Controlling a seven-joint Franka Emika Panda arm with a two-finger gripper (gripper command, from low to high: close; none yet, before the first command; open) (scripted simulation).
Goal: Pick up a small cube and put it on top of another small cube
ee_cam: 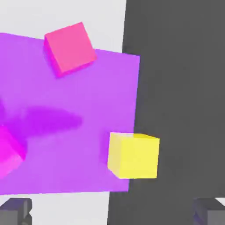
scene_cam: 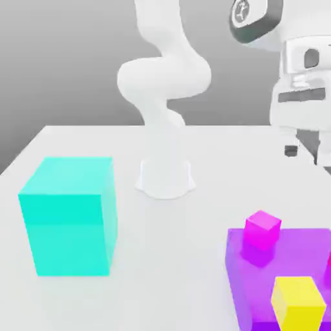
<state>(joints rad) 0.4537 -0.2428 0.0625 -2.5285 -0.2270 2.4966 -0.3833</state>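
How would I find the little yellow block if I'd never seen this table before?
Look for the flat purple slab on the white table, at the exterior view's right. Three small cubes sit on it; the yellow cube sits at its near edge. The magenta cube and the pink cube are reddish, so yellow stands alone.

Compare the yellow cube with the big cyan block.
The yellow cube is far smaller than the cyan block. The yellow cube sits on the purple platform; the cyan block stands directly on the white table, at the exterior view's left. Both are plain, upright, box-shaped solids.
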